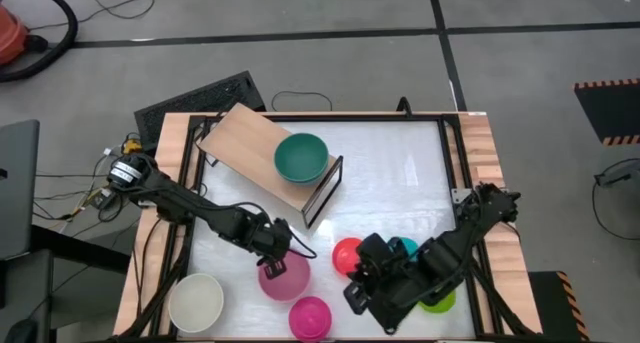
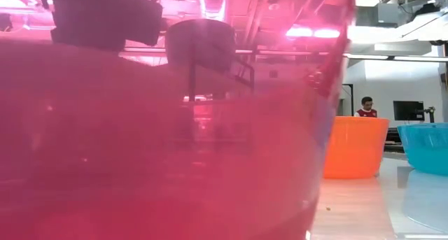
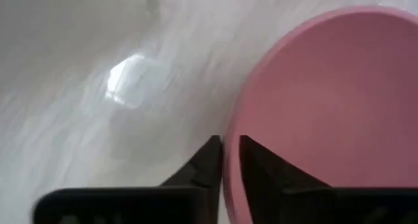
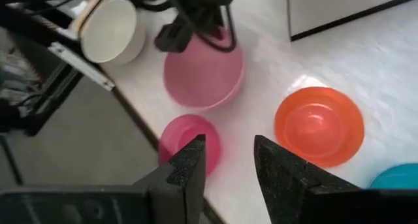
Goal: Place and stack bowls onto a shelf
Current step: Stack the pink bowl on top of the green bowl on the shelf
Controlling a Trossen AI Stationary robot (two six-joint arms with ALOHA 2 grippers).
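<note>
High view: the pink bowl [image 1: 285,276] on the worktop [image 1: 400,193] is being gripped by the left hand [image 1: 272,257], its fingers [image 3: 212,160] nearly together across the rim. A lift toward the shelf [image 1: 255,153], where a teal bowl [image 1: 300,156] sits, seems next. The right hand [image 4: 228,160], fingers apart, holds nothing above the magenta bowl [image 4: 189,144]

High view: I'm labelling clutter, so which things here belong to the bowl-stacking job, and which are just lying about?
Job: shelf; green bowl on it; light pink bowl; magenta bowl; white bowl; red bowl; teal bowl; lime bowl.
Lying about: black slab; red vacuum with hose; cables.
</note>
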